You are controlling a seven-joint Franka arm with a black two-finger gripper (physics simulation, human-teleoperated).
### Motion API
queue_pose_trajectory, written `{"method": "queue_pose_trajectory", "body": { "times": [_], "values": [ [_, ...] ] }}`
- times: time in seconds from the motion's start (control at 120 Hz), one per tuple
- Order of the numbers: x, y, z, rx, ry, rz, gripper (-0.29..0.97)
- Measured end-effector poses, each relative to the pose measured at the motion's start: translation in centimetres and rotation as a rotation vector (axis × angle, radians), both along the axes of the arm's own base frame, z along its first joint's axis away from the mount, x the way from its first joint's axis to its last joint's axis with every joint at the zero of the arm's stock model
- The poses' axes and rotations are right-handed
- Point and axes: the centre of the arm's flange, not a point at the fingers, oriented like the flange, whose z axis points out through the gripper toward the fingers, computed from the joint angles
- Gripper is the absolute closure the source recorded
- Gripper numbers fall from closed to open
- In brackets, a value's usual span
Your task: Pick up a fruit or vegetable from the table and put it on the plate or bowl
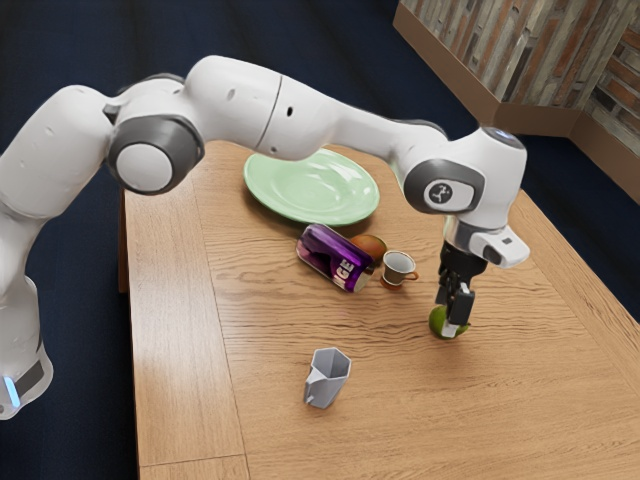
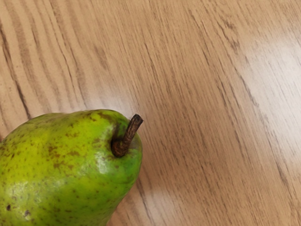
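A green pear lies on the wooden table toward the exterior view's right. My gripper is down at table level over it, one finger on each side, shut on the pear. In the wrist view the pear sits close under my hand, speckled green with a short brown stem, and still rests on the wood. The pale green plate lies at the far side of the table, well away from the gripper. A brown round fruit peeks out behind a purple can.
A purple can lies on its side between the plate and my gripper, with a small brown-handled cup beside it. A grey angular cup stands nearer the front. The table's right edge runs close by.
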Motion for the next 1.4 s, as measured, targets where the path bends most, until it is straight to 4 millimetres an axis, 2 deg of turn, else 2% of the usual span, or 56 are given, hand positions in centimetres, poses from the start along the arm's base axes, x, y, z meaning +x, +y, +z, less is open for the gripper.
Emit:
{"method": "queue_pose_trajectory", "body": {
  "times": [0.192,0.35,0.808,1.1,1.275,1.4],
  "values": [
    [0.5,0.7,-0.7,-0.002,-0.008,0.013,0.02],
    [1.0,2.1,-1.3,0.003,-0.008,0.034,0.02],
    [2.4,2.5,-4.2,-0.001,-0.029,0.051,0.02],
    [2.8,2.6,-5.1,-0.002,-0.036,0.055,0.02],
    [2.8,2.7,-5.0,0.000,-0.037,0.059,0.18],
    [2.8,2.9,-5.0,0.003,-0.036,0.061,0.25]
  ]
}}
